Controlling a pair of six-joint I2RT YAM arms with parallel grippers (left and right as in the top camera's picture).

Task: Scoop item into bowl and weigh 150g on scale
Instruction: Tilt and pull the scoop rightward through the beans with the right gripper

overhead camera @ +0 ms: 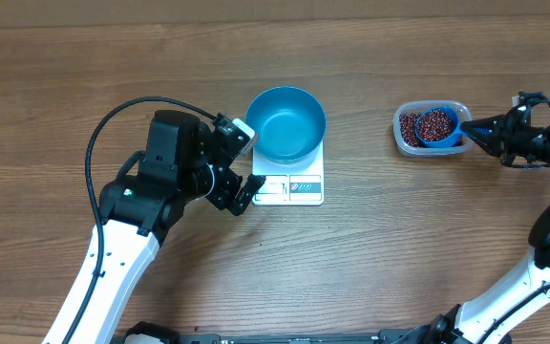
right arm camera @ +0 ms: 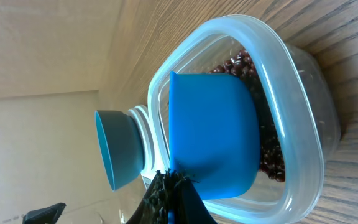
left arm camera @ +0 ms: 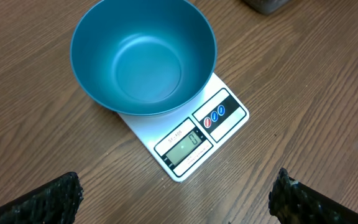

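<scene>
The teal bowl (overhead camera: 289,122) (left arm camera: 143,59) stands empty on the white scale (overhead camera: 290,183) (left arm camera: 197,140), whose display reads zero. My left gripper (overhead camera: 246,167) (left arm camera: 176,199) hangs open just left of the scale's front, nothing between its fingers. Red-brown beans (overhead camera: 411,126) (right arm camera: 266,149) lie in the clear tub (overhead camera: 454,145) (right arm camera: 303,124) at the right. My right gripper (overhead camera: 480,129) (right arm camera: 176,193) is shut on the handle of the bright blue scoop (overhead camera: 437,125) (right arm camera: 213,137), which sits over the tub heaped with beans. In the right wrist view the bowl (right arm camera: 118,149) shows beyond the tub.
Bare wooden table surrounds the scale and tub. The left arm's black cable (overhead camera: 113,119) loops over the table's left half. About a hand's width of tabletop separates the bowl from the tub.
</scene>
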